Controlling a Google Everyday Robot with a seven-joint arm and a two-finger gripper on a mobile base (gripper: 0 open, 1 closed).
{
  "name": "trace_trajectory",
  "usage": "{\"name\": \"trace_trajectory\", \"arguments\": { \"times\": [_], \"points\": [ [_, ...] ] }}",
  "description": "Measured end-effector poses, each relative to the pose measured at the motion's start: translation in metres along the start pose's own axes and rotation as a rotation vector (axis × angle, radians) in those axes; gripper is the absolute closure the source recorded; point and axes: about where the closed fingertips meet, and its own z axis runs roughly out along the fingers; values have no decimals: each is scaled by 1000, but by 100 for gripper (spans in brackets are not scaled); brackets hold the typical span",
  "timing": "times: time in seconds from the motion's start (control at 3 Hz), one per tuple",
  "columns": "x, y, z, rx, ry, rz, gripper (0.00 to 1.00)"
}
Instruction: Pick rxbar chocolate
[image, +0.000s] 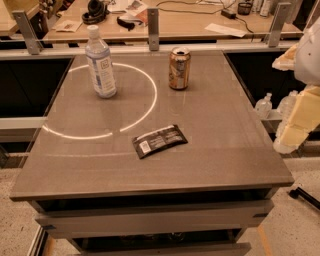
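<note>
The rxbar chocolate (159, 140) is a flat black wrapper with white lettering and a small white label at its left end. It lies flat and slightly tilted on the grey table top (215, 125), near the front middle. My gripper (294, 125) is at the right edge of the view, beyond the table's right side and raised above it. It is well to the right of the bar and touches nothing.
A clear plastic bottle (100, 62) stands at the back left of the table. A copper-coloured can (179, 68) stands at the back middle. A bright ring of light lies across the left half. Small bottles (263, 105) sit beside the table's right edge. A cluttered desk (165, 17) runs behind.
</note>
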Motion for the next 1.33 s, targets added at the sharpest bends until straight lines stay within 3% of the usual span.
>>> {"name": "trace_trajectory", "arguments": {
  "times": [0.67, 1.0, 1.33],
  "points": [
    [-3, 1, -1, -3, -13, -31, 0],
    [-2, 1, 7, -50, -94, -62, 0],
    [-17, 6, 27, -146, -244, -135, 0]
  ]
}}
